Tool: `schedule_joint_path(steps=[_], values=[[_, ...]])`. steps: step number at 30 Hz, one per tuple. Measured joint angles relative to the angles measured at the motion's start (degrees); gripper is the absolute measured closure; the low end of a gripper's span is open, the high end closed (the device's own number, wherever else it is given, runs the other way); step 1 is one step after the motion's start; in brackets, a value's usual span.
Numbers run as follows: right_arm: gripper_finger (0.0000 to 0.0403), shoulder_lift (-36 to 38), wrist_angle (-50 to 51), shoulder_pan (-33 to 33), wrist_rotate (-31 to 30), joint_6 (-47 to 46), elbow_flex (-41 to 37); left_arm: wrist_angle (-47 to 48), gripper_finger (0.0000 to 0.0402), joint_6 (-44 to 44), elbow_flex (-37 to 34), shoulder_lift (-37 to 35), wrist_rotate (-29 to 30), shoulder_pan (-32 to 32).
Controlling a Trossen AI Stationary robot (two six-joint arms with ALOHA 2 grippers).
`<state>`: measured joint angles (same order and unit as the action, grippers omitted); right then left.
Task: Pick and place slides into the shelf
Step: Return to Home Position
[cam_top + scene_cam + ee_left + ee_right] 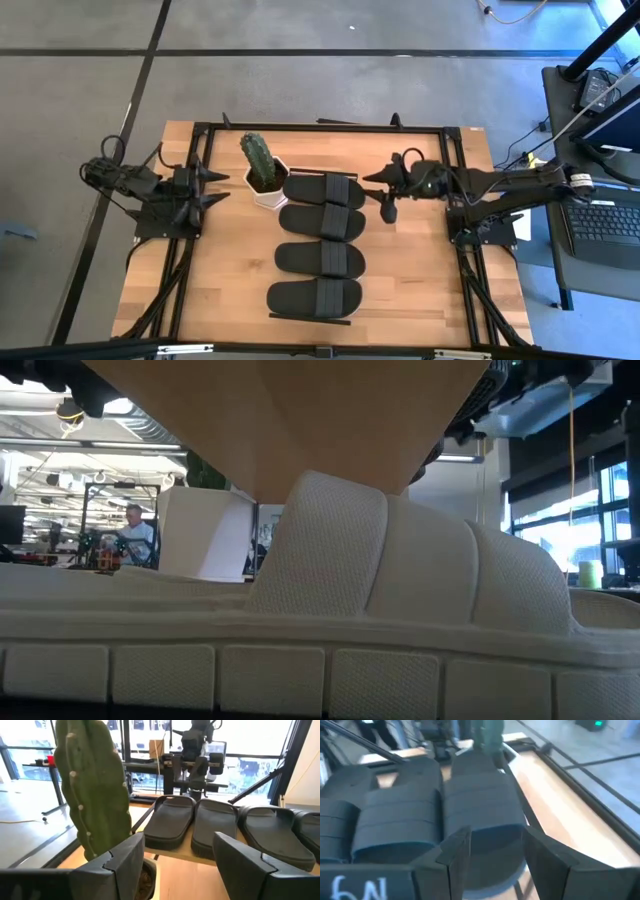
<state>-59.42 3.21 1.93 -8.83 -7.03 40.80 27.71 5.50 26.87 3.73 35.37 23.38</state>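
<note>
Four matte black slides lie side by side in a row down the table's middle, from the far one (323, 190) to the near one (314, 297). They rest soles down on the raised light-wood shelf (176, 854). In the low view a grey-beige slide (400, 560) fills the frame under a wooden panel. My right gripper (378, 195) (496, 834) is open. It sits just right of the far slide's end (485, 815), fingers well above the table. My left gripper (222, 185) (177, 837) is open and waits left of the cactus.
A green cactus (257, 155) (92, 785) in a white pot (268, 195) stands close by the far slide's left end, between it and my left gripper. Black frame rails (462, 200) run along the table's edges. Bare tabletop (420, 270) lies right of the row.
</note>
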Motion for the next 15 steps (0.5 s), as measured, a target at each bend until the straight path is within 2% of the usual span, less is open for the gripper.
schedule_joint_path(steps=[2, 6, 12, 15], values=[[0.0224, -0.07, -2.4, 1.97, 2.64, 1.59, -1.07, 0.13, 0.0177, 0.0, -0.87, -1.68, 0.03, 0.0], [0.0224, 0.73, -4.15, 5.63, 3.12, 3.06, -2.54, -0.03, 0.0177, -0.99, -2.76, -3.6, 1.03, 0.0], [0.0224, 5.62, -9.13, 10.7, 8.1, 3.26, -8.6, -4.33, 0.0177, -0.58, -7.64, -3.55, 11.25, 0.02], [0.0224, 9.26, -13.06, 12.59, 10.26, 3.01, -13.02, -6.11, 0.0177, 0.21, -9.54, -3.56, 14.55, 0.02]])
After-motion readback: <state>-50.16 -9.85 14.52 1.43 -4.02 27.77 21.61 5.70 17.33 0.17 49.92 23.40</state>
